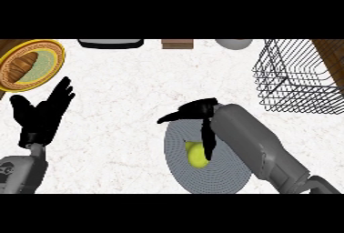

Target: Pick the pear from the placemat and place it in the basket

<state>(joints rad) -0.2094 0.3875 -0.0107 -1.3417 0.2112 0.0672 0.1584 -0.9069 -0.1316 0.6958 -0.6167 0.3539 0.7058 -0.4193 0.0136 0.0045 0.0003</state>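
Note:
A yellow-green pear (195, 155) lies on a round grey placemat (201, 177) near the front of the counter. My right hand (199, 113) hangs over the placemat's far edge, fingers pointing left and relaxed, the thumb reaching down beside the pear and partly covering it. Nothing is gripped in that hand. The black wire basket (295, 77) stands at the far right, apart from the hand. My left hand (42, 113) rests open at the left, fingers up, holding nothing.
A yellow-rimmed plate (30, 64) with bread on it sits at the far left. Along the back edge are a dark tray (111, 43), a small brown block (177, 43) and a grey bowl (234, 43). Wooden surface shows at the far right corner.

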